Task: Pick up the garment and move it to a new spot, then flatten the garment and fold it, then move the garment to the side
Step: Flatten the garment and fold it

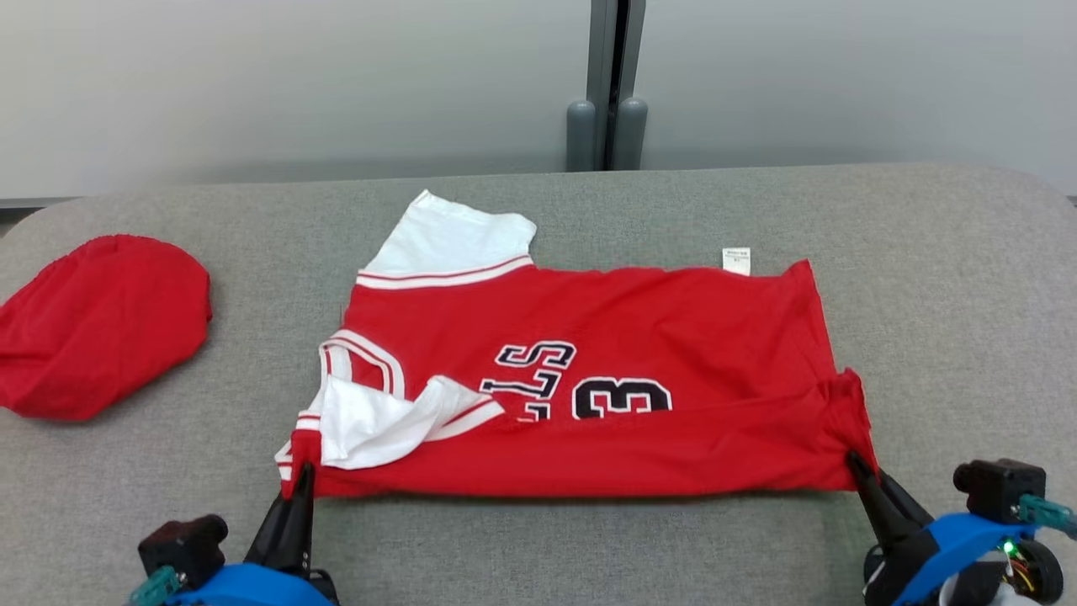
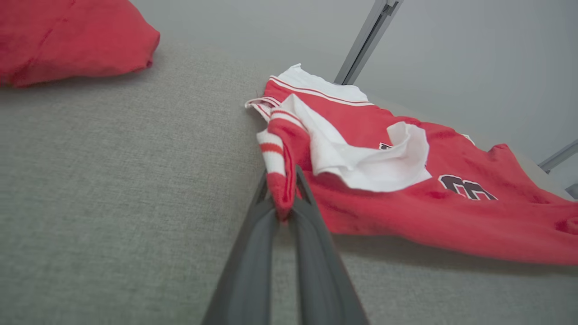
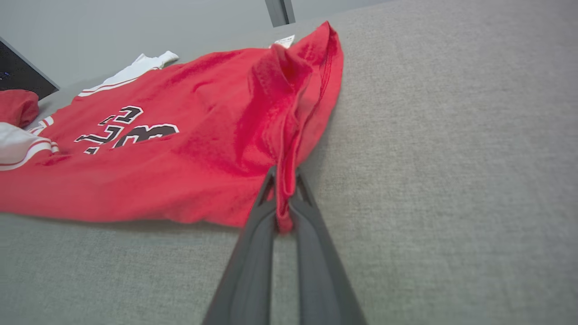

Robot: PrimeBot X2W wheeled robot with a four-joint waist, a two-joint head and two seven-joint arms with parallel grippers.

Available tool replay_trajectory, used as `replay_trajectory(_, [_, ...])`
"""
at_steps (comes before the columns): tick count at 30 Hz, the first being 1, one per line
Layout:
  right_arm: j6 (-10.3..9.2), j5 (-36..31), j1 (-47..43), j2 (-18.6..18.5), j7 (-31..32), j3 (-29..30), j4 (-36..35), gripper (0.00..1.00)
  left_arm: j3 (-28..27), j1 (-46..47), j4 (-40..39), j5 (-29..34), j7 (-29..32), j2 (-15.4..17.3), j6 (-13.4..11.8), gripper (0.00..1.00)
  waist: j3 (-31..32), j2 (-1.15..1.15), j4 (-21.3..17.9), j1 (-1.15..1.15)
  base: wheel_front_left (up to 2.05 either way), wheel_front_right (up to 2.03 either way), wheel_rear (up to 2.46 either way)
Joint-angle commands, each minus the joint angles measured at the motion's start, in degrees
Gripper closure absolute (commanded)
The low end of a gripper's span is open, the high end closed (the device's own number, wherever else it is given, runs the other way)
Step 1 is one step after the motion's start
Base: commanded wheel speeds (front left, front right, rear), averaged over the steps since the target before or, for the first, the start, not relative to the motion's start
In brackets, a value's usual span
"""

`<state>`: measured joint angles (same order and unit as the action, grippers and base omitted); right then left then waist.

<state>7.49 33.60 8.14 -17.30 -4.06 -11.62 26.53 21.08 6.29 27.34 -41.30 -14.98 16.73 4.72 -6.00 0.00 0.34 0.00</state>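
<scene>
Your left tool (image 1: 303, 471), lower left of the frame, and right tool (image 1: 852, 460), lower right, both point upward, fingers pinched tight on the shirt (image 1: 639, 337).

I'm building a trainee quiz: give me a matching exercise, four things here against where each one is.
1 left gripper
2 right gripper
3 red bundle
4 white label

A at the far edge of the jersey
B shut on its collar-end near corner
C apart, on the left of the table
D shut on its hem-end near corner

Pairs: 1-B, 2-D, 3-C, 4-A
</scene>
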Motion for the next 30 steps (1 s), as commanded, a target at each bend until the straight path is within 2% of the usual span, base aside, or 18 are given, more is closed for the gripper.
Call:
replay_trajectory(1, [0.01, 0.22, -1.61, -0.66, 0.41, 0.72, -1.16, 1.00, -0.28, -1.24, -1.25, 0.16, -0.24, 0.49, -0.62, 1.00, 0.33, 0.00, -0.04, 0.00, 0.00, 0.00, 0.00])
replay_trajectory(5, [0.01, -0.35, -7.80, -0.50, 3.30, 4.09, -7.20, 1.00, -0.41, -7.13, -7.56, -0.28, 0.57, 1.04, -3.38, 1.00, 0.78, 0.00, 0.17, 0.00, 0.00, 0.00, 0.00])
replay_trajectory(11, [0.01, -2.05, -14.66, 2.67, 7.42, 8.61, -14.03, 1.00, 0.67, -13.07, -12.69, -0.80, 2.09, 0.76, -6.05, 1.00, 0.47, 0.00, 0.22, 0.00, 0.00, 0.00, 0.00])
replay_trajectory(12, [0.02, -2.40, -15.13, 3.27, 7.84, 9.21, -14.63, 0.61, 0.79, -13.40, -12.86, -0.65, 2.01, 0.62, -6.28, 0.93, 0.45, 0.00, 0.24, 0.00, 0.00, 0.00, 0.00])
replay_trajectory(13, [0.02, -2.90, -15.56, 3.82, 7.98, 9.69, -15.08, 0.06, 0.82, -13.57, -12.88, -0.55, 1.88, 0.41, -6.38, 0.49, 0.45, 0.00, 0.26, 0.00, 0.00, 0.00, 0.00])
replay_trajectory(14, [0.02, -3.50, -15.79, 4.22, 8.22, 10.07, -15.37, 0.00, 0.84, -13.54, -12.65, -0.46, 1.69, 0.27, -6.48, 0.00, 0.45, 0.00, 0.25, 0.00, 0.00, 0.00, 0.00])
replay_trajectory(23, [0.02, -9.28, -12.61, 5.42, 4.23, 11.77, -16.76, 0.00, -2.16, -9.61, -13.53, 3.90, -0.13, -0.41, -6.49, 0.00, 0.88, 0.00, -0.56, 0.00, 0.00, 0.00, 0.00])
replay_trajectory(30, [0.02, -12.53, -8.71, 7.35, -3.01, 10.82, -17.90, 0.00, -10.46, -8.51, -19.67, 11.79, -0.23, -3.74, -5.37, 0.00, 1.37, 0.00, -1.33, 0.00, 0.00, 0.00, 0.00])
